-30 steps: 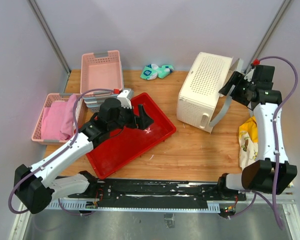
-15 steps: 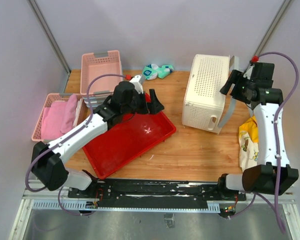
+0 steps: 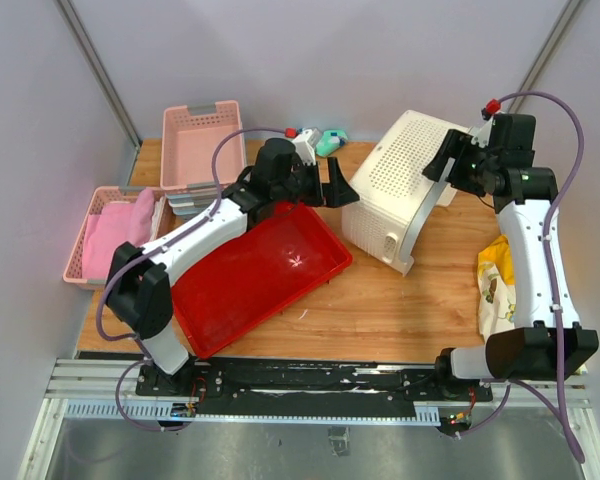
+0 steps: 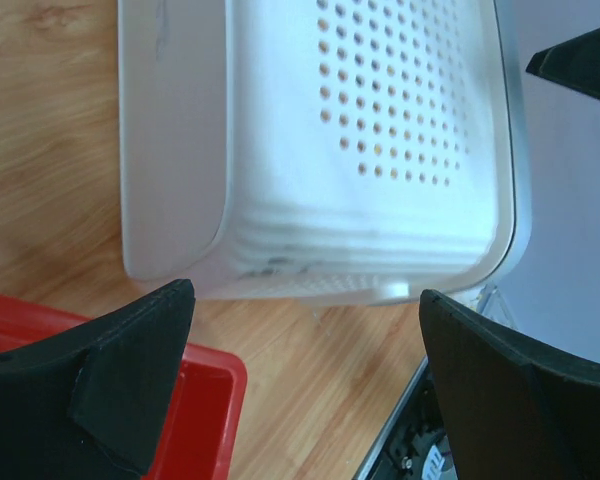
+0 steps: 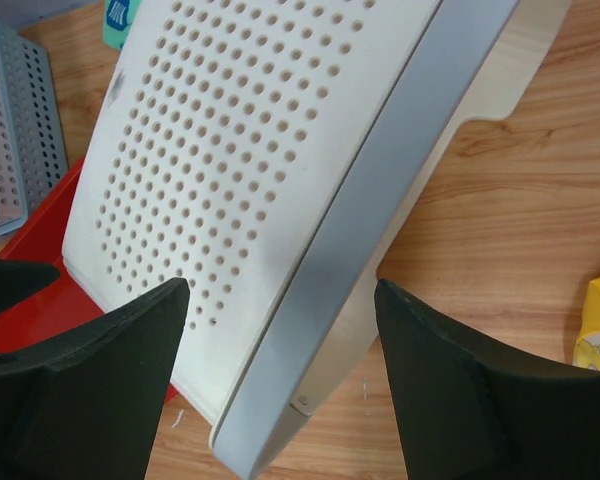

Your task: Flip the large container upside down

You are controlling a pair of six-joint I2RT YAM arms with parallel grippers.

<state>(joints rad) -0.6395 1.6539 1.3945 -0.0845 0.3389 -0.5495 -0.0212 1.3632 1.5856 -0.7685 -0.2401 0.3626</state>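
Observation:
The large white perforated container (image 3: 400, 175) stands tilted on the wooden table, with its grey rim (image 3: 435, 200) on the right side. My left gripper (image 3: 342, 190) is open right beside its left wall. In the left wrist view the container (image 4: 380, 120) fills the top, just beyond the left gripper (image 4: 305, 335), whose jaws hold nothing. My right gripper (image 3: 448, 165) is open at the container's upper right edge. In the right wrist view the grey rim (image 5: 380, 200) of the container (image 5: 230, 150) runs between the wide-open fingers of the right gripper (image 5: 280, 335).
A red tray (image 3: 260, 270) lies left of the container, under my left arm. Two pink baskets (image 3: 205, 145) (image 3: 105, 235) and stacked grey trays (image 3: 185, 205) stand at the far left. A teal packet (image 3: 325, 140) lies at the back. A yellow bag (image 3: 500, 280) lies at the right edge.
My left arm has swung from over the red tray up and right to the container's left wall. The container has tipped over towards the left. My right gripper has followed its rim.

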